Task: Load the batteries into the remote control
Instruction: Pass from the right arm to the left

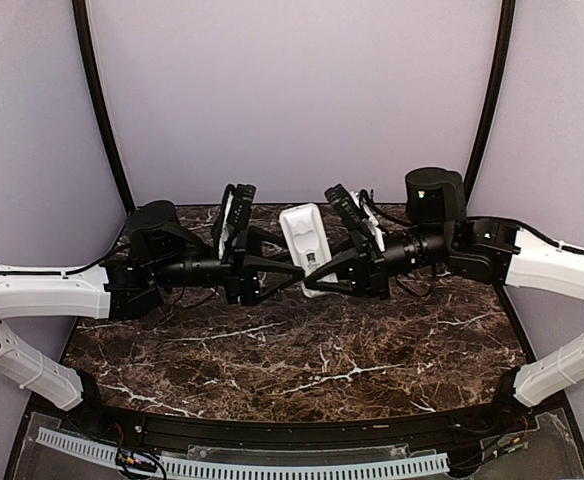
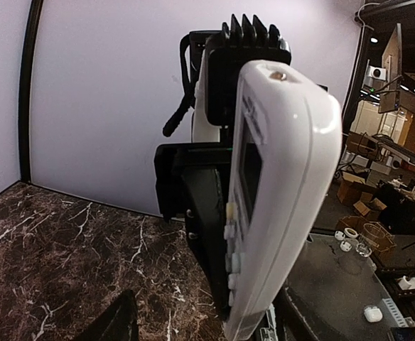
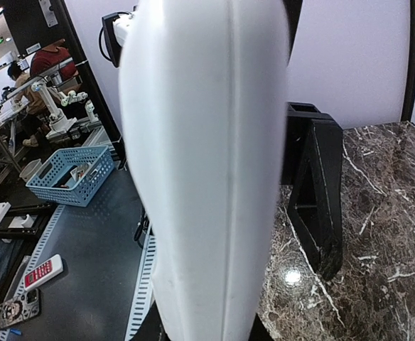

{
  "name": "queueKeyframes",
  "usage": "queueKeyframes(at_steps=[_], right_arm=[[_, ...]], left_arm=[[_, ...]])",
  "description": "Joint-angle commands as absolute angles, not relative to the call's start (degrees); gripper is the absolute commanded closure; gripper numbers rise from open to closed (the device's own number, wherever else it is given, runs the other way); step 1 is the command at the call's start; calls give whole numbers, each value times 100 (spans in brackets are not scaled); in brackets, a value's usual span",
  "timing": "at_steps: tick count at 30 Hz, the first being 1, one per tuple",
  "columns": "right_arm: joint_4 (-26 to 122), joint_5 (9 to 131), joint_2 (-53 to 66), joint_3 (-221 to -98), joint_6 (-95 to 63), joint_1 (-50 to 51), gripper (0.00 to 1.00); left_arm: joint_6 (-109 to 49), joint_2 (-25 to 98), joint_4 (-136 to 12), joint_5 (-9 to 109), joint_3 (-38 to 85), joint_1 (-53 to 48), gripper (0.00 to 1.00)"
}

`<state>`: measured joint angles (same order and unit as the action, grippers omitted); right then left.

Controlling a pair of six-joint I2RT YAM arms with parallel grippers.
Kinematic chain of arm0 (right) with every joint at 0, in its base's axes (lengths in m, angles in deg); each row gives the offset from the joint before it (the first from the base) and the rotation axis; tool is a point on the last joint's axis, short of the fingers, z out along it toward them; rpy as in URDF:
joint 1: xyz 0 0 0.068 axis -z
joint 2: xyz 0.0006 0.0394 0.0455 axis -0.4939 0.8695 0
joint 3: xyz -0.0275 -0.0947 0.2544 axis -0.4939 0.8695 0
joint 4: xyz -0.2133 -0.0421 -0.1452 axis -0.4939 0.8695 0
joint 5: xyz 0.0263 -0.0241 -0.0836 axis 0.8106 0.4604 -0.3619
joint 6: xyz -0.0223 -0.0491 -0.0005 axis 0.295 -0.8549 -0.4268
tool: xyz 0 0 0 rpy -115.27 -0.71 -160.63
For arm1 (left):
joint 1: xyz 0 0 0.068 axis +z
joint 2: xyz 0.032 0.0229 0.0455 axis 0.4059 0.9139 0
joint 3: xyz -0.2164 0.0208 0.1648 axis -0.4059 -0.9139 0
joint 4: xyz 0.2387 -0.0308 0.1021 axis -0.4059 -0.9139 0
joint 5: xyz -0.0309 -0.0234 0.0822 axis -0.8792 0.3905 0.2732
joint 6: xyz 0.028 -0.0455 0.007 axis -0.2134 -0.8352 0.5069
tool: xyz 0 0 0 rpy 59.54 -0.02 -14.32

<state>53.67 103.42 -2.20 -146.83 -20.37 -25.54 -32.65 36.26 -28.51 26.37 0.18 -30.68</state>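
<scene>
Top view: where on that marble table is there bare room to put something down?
The whole near half of the table is bare, from the arms' line to the front edge. The back middle is crowded: the left hand and right hand meet there at the remote control.

The dark brown table (image 1: pixel 272 365), veined white like marble, shows a glossy surface.

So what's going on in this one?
Both arms meet above the table, with the remote control held upright in the air between them. The right gripper seems to be clamping its lower end. The left gripper has its jaws open on either side of it, one finger clear of the shell. No batteries can be made out.
</scene>
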Motion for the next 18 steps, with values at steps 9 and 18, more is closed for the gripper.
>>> queueKeyframes(at_steps=[9, 18], right_arm=[[5132, 10480, -107, -14883, -2095, -2549, 100], [5184, 10397, -91, -14911, -2099, -2551, 100]], left_arm=[[-3254, 3715, -2335, 2700, 208, -3204, 44], [-3156, 3821, -2161, 2479, 315, -3394, 37]])
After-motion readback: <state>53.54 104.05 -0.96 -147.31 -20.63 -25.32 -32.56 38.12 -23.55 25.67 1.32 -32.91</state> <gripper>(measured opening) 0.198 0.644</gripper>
